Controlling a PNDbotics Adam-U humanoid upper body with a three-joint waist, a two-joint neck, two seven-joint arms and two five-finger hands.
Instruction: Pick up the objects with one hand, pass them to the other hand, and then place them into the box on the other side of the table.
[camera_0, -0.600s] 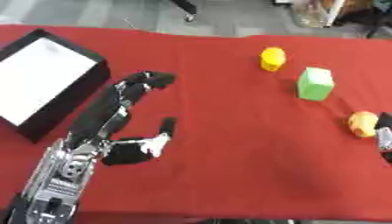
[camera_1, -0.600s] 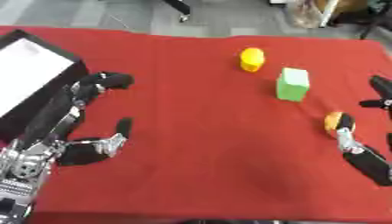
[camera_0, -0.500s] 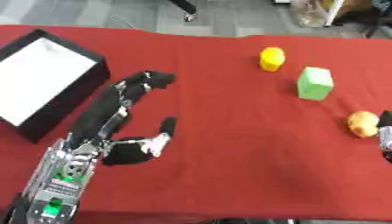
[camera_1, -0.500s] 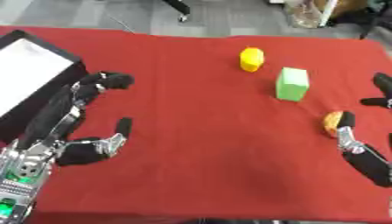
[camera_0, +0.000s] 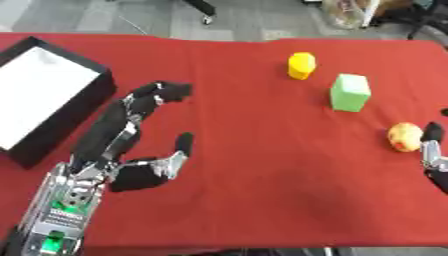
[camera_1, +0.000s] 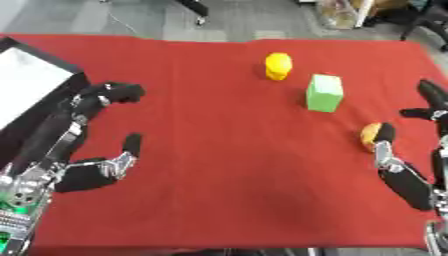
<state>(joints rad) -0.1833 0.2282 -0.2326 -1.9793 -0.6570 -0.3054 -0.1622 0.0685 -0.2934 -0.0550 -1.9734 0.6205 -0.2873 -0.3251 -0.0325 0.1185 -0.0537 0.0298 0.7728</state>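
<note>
Nothing was in the box (camera_0: 52, 145) yet. My right hand (camera_1: 411, 170) was open above and to the right of the orange ball (camera_0: 404, 137) at the table's (camera_0: 262, 190) right edge, not closed on it. Left hand (camera_0: 131, 150) waited open, empty, beside the box. Yellow piece (camera_0: 301, 65) and green block (camera_0: 350, 92) untouched.

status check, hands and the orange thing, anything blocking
Right hand open, above and to the right of the orange object, not gripping. Left hand open, idle by the black box. Green block and yellow object stand apart; path clear.
</note>
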